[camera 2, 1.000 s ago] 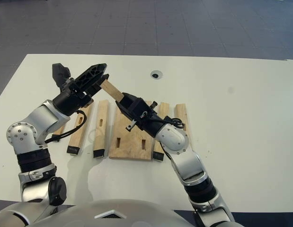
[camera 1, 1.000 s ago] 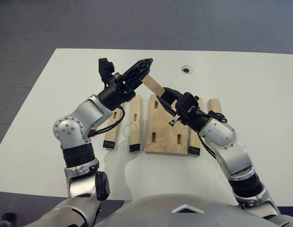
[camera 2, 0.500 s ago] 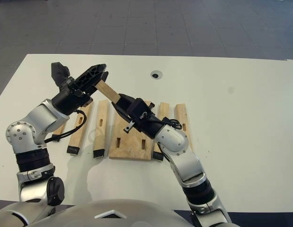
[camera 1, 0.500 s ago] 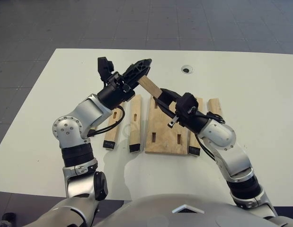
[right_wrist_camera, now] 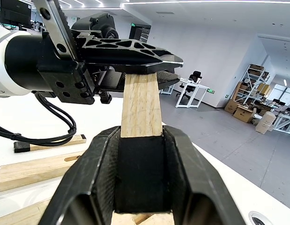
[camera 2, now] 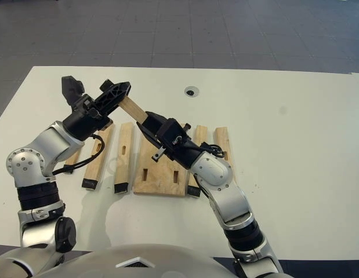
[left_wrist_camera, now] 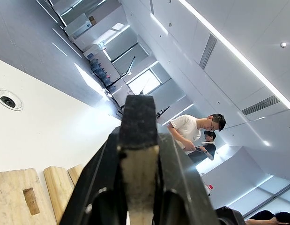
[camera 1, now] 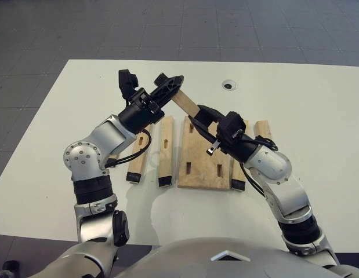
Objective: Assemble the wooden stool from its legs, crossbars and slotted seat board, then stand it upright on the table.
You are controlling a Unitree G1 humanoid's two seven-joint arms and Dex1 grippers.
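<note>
Wooden and pale, the crossbar point(camera 1: 184, 105) hangs slantwise in the air above the seat board point(camera 1: 203, 165), probably so we can pass it between arms or turn it toward a slot. The left gripper point(camera 1: 170, 86) clamps its upper end and the right gripper point(camera 1: 200, 116) its lower end. The right wrist view shows its black cap point(right_wrist_camera: 140, 173) pinched between the fingers point(right_wrist_camera: 95, 173). The head views add the legs point(camera 1: 165, 152) lying flat on the worktop point(camera 1: 318, 116).

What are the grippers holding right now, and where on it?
Both hold one wooden piece: the left gripper is shut on its upper end, the right gripper on its lower end.
</note>
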